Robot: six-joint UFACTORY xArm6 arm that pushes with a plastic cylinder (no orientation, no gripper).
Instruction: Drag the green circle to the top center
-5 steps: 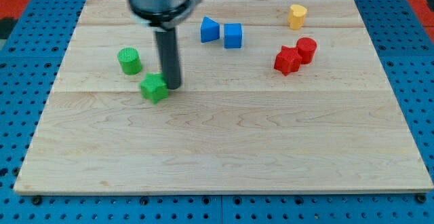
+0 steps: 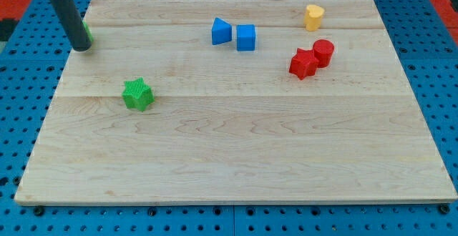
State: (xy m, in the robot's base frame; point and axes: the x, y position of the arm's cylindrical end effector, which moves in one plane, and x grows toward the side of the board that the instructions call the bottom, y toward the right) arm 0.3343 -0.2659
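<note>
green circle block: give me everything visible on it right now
Very little shows. The green circle is a thin green sliver at the board's left edge, near the view's top left, almost wholly hidden behind my rod. Its shape, surface and pose cannot be made out. My tip sits right beside it, apparently touching, though contact cannot be confirmed. No other block is near it; the green star lies apart, below and to the right of it.

Tabletop (image 2: pixel 250 157): my tip (image 2: pixel 81 48) at view's far left edge, green circle (image 2: pixel 86 30) just behind rod, mostly hidden. Green star (image 2: pixel 137 94) below-right, apart. Blue wedge (image 2: pixel 221 31) just beside blue cube (image 2: pixel 245 37), top ctr. Yellow block (image 2: pixel 313 16) top right; red star (image 2: pixel 303 63) touching red cylinder (image 2: pixel 323 52) below it.
</note>
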